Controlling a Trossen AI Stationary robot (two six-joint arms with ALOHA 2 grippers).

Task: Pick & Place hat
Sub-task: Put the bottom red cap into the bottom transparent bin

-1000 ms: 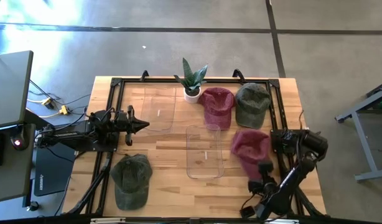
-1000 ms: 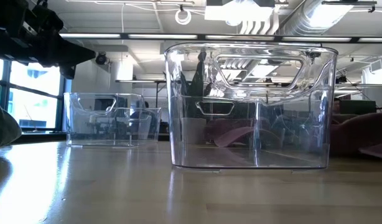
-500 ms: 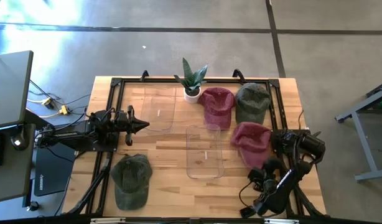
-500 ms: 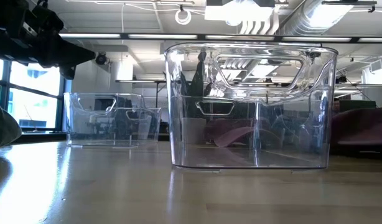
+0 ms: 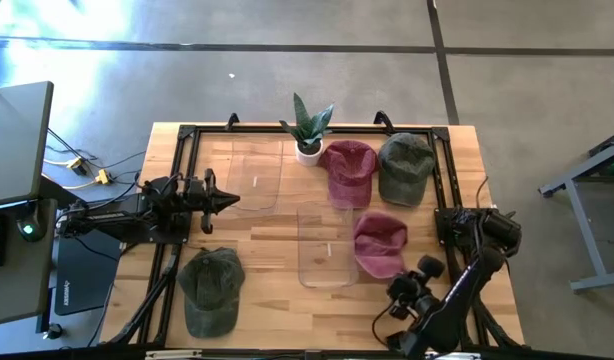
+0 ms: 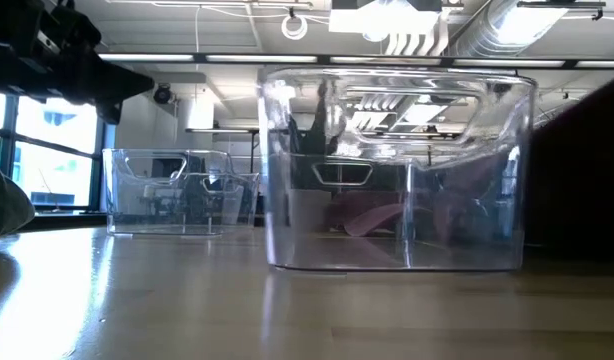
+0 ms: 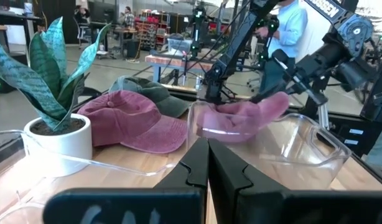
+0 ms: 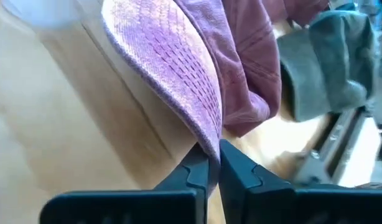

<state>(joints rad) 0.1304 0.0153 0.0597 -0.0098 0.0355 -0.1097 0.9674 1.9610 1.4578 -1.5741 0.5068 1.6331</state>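
Note:
My right gripper (image 5: 397, 278) is shut on a maroon cap (image 5: 379, 243), which it holds beside the right wall of the near clear bin (image 5: 327, 245). The cap also shows in the left wrist view (image 7: 241, 115) and the right wrist view (image 8: 178, 74). A second maroon cap (image 5: 349, 170) and a green cap (image 5: 405, 168) lie at the far right. Another green cap (image 5: 212, 290) lies at the near left. My left gripper (image 5: 227, 200) is shut and empty, held over the table's left side beside the far clear bin (image 5: 255, 172). My right gripper pinches the edge of the maroon cap's brim (image 8: 211, 144) between its two fingers. The fingers come from the table's near right side. The crown (image 5: 377, 235) lies beyond the fingers toward the bin; I cannot tell whether it rests on the table.
A potted plant (image 5: 309, 130) stands at the far edge between the far bin and the caps. A black frame (image 5: 187, 135) runs around the wooden table top. In the low view the near bin (image 6: 397, 170) stands in front, with a dark shape (image 6: 582, 170) at its right.
My right gripper has moved toward the table's left edge, carrying the maroon cap by its brim. The cap has gone from the right side of the table to right beside the near clear bin.

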